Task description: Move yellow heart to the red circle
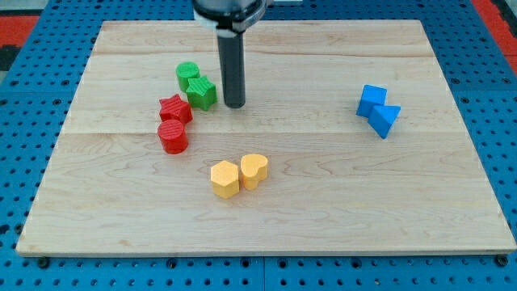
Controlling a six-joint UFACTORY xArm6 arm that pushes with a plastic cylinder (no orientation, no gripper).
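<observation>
The dark rod comes down from the view's top, and my tip (234, 105) sits on the wooden board (323, 210). There are no fingers on this arm, only the straight rod, so nothing is being held.

My tip is just to the view's right of the green star (201, 93). I cannot tell if they touch. A green round block (187, 74) sits close behind that star, up and to the view's left.

The yellow heart (254, 170) is lower down, near the middle of the board, well apart from my tip. A yellow 6-sided block (225, 179) sits tight against its left side.

The red circle (173, 137) is to the view's left of the yellow heart, with bare wood between them. A red star (175, 108) sits right above it, close to the green star.

Far off on the view's right are 2 blue blocks, a blue cube (371, 99) and a blue wedge (385, 119), side by side.
</observation>
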